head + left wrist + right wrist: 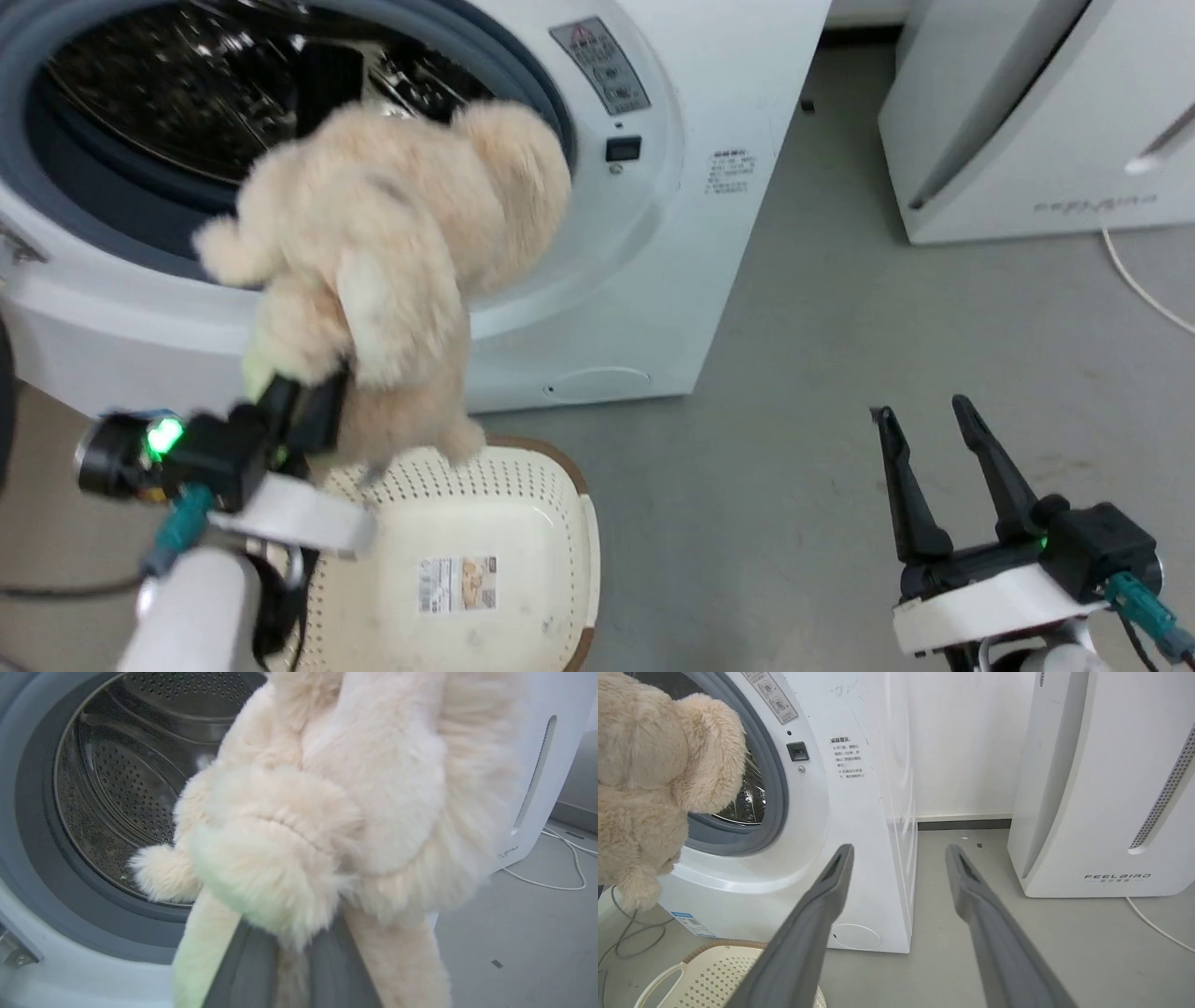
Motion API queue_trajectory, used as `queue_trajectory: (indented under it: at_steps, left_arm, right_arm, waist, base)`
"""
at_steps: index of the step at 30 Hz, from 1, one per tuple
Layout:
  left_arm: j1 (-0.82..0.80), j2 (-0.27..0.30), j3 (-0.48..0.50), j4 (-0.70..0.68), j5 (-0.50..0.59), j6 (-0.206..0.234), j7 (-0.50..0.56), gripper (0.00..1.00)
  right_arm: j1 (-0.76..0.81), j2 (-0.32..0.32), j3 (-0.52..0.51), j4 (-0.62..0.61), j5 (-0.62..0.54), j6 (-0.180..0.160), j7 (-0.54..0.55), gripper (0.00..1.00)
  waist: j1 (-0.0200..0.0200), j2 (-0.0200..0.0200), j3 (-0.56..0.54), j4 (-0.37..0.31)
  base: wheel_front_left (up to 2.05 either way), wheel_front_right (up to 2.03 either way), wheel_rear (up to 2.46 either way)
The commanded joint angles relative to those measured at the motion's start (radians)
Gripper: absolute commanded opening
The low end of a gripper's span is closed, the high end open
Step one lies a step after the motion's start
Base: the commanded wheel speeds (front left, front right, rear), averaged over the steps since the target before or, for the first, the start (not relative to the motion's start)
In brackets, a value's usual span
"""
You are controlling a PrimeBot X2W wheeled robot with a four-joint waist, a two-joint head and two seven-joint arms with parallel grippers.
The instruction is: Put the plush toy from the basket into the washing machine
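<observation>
The fluffy cream-beige plush toy [392,261] hangs in the air in front of the washing machine [644,233], level with the lower rim of its round grey-gasketed porthole. My left gripper [303,397] is shut on the toy's lower part, above the basket [541,523]. In the left wrist view the plush toy [327,812] sits on my two grey fingers [243,970], with the steel drum [117,788] behind it. The oval cream basket holds only a label sticker. My right gripper [924,420] stands open over the floor at the lower right, holding nothing.
A white slanted FEELBIRD appliance [1101,788] stands right of the washing machine with a strip of grey floor between them. A white cable [1144,285] runs along the floor beside it. Dark cables [626,938] lie on the floor left of the basket.
</observation>
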Motion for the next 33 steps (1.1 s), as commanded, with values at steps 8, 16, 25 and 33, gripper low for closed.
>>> queue_trajectory:
  at_steps: [8,16,25,33]
  left_arm:
    - [-0.333,0.149,0.034,0.086,-0.047,-0.031,0.126,0.0]
    - [-0.778,0.416,-0.163,0.247,-0.083,-0.041,0.251,0.0]
    - [-1.099,0.566,-0.455,0.444,-0.209,-0.041,0.317,0.0]
    - [-1.206,0.48,-0.522,0.656,-0.372,-0.041,0.329,0.0]
  right_arm:
    - [-0.084,0.001,0.017,-0.029,0.024,-0.001,-0.005,1.0]
    - [-0.141,0.001,0.035,-0.05,0.055,-0.001,-0.005,1.0]
    - [-0.162,0.001,0.055,-0.058,0.083,-0.001,-0.005,1.0]
    - [-0.185,0.001,0.069,-0.066,0.092,-0.001,-0.005,1.0]
  waist:
    - [0.0001,0.0,0.202,-0.077]
    - [0.0001,0.0,0.369,-0.137]
    - [0.0001,0.0,0.449,-0.167]
    - [0.0001,0.0,0.504,-0.17]
  base:
    - [0.0,0.0,0.0]
    - [0.0,0.0,0.0]
    - [0.0,0.0,0.0]
    - [0.0,0.0,0.0]
